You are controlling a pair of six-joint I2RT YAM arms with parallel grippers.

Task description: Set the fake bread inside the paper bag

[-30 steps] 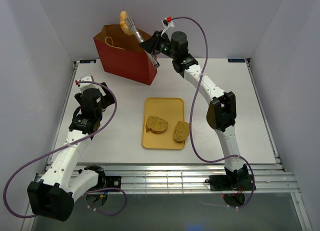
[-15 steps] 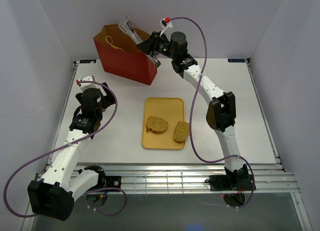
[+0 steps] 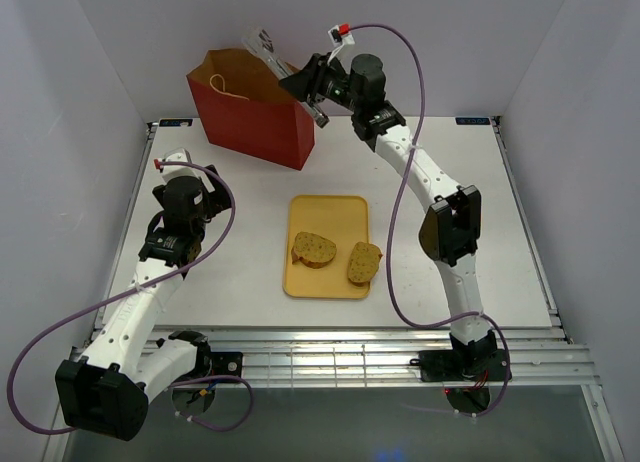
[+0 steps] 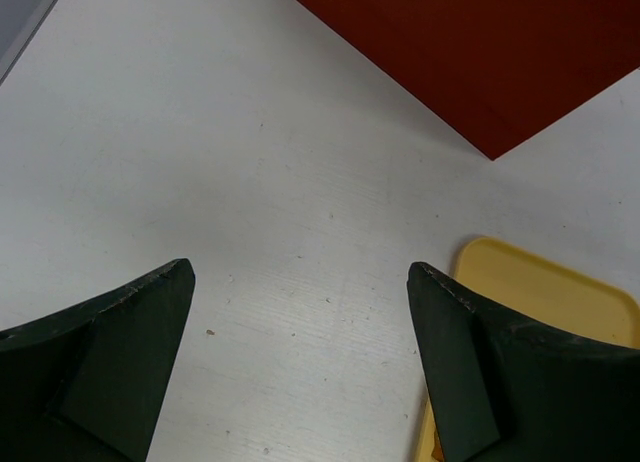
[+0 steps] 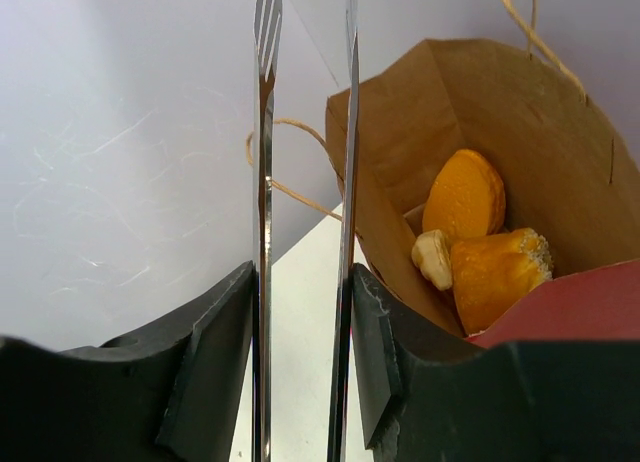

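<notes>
The red paper bag [image 3: 250,107] stands open at the back left. In the right wrist view its brown inside [image 5: 480,102] holds two golden-orange rolls [image 5: 465,194] [image 5: 495,272] and a small pale piece [image 5: 432,257]. My right gripper [image 5: 300,272] is easing open on metal tongs [image 5: 265,132], held above the bag's right rim [image 3: 265,50]; the tong tips are apart and empty. Two tan speckled bread slices [image 3: 314,249] [image 3: 363,263] lie on the yellow tray [image 3: 328,207]. My left gripper [image 4: 300,272] is open and empty over the table, left of the tray.
The bag's red wall [image 4: 480,42] is ahead of the left gripper, and the tray's corner [image 4: 540,292] is at its right finger. String handles [image 3: 228,85] hang at the bag's mouth. Grey walls close in the table's back and sides.
One second ago the tongs held a golden bread piece above the bag; now they are empty and have drawn back slightly to the right. The left arm has not moved.
</notes>
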